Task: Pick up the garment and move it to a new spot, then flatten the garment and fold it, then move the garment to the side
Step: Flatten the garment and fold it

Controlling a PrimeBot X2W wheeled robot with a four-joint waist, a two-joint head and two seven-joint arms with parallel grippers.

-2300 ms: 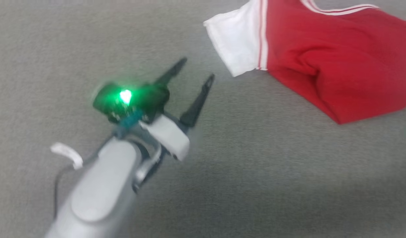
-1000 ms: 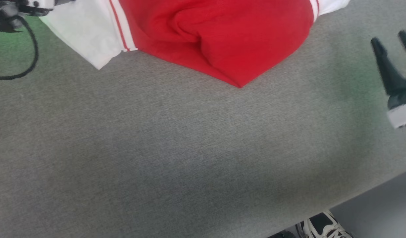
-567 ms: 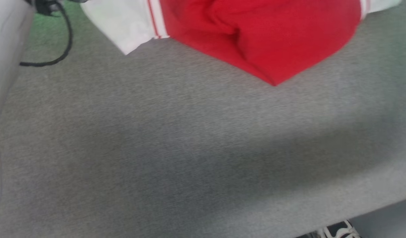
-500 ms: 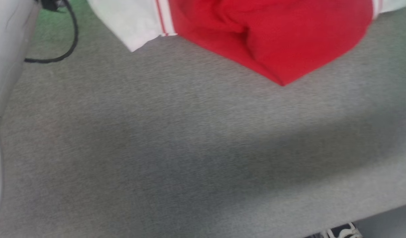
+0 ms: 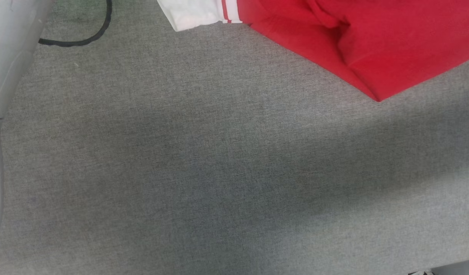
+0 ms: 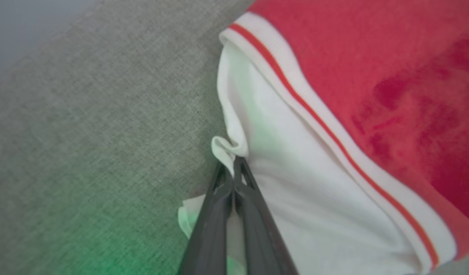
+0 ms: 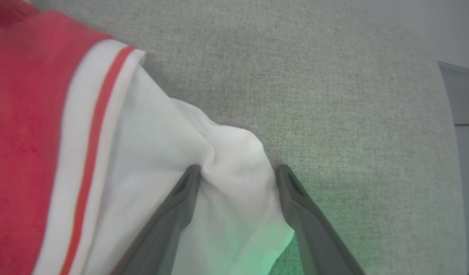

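The left hand (image 6: 233, 168) is clenching the white sleeve (image 6: 295, 183) hem of the jersey (image 6: 372, 76) at its fingertips, ready for lifting. The right hand (image 7: 238, 170), released, is straddling the other sleeve (image 7: 161, 133), probably preparing a matching grip. The jersey is lying rumpled on the desk (image 6: 85, 133).

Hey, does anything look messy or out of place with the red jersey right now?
The garment is not flat: a deep crease bunches its red body. The left pincer is shut on a puckered sleeve edge; the right pincer stands open around the other sleeve. No damage visible.
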